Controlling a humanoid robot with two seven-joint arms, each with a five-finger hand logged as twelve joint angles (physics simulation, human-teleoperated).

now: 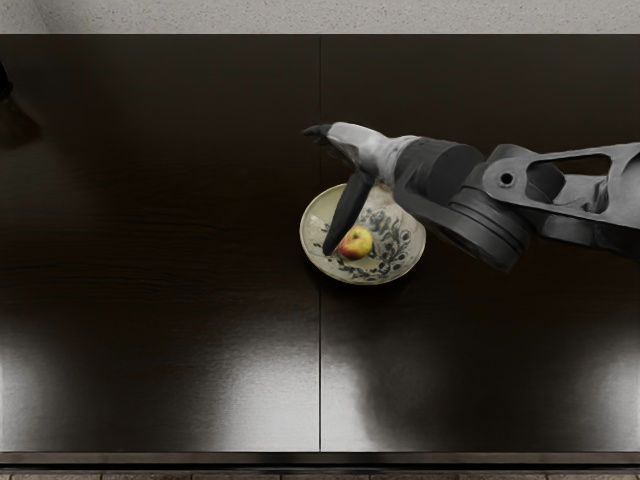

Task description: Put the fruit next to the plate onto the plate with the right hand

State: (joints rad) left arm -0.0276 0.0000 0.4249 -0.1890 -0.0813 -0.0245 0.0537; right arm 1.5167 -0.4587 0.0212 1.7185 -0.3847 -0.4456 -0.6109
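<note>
A yellow-red fruit (356,242) lies on the patterned cream plate (315,215) near the middle of the dark table. My right hand (340,190) reaches in from the right and hovers over the plate's left half. Its thumb is stretched out and points down toward the fruit, with its tip ending just left of it. The hand holds nothing. The fingers stick out past the plate's far rim. No left arm shows.
The dark table (160,300) has a seam running down its middle. A pale wall strip runs along the far edge. A dark shape (4,80) sits at the far left edge.
</note>
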